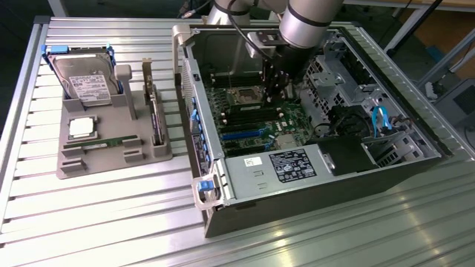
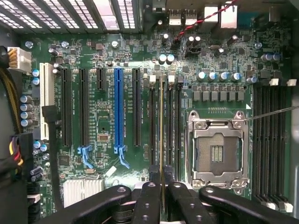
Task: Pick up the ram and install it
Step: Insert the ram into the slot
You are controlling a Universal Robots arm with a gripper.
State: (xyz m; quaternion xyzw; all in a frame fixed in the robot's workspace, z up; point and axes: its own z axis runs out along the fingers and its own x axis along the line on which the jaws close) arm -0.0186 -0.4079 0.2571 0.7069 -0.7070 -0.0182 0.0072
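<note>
On the grey tray, well apart from the CPU socket, lies a green strip, perhaps another memory stick. The ram of the task is not there: it is inside the open computer case. It shows edge-on as a thin line over the black memory slots just beside the CPU socket, between it and the blue expansion slot. The gripper is almost closed, and its fingers clamp the top edge of the ram. I think the main danger is bad alignment. If the stick is slightly tilted or stands over the wall between two slots, a push can bend it or damage its contacts. The grip is narrow, so the stick may also slide between the fingers under pressure. The open CPU socket is very near, and a sideways slip could touch its fine pins. The lower edge of the ram is hidden, so I cannot tell if it touches a slot. The notch side and the position of the slot latches are also hard to make out.
</note>
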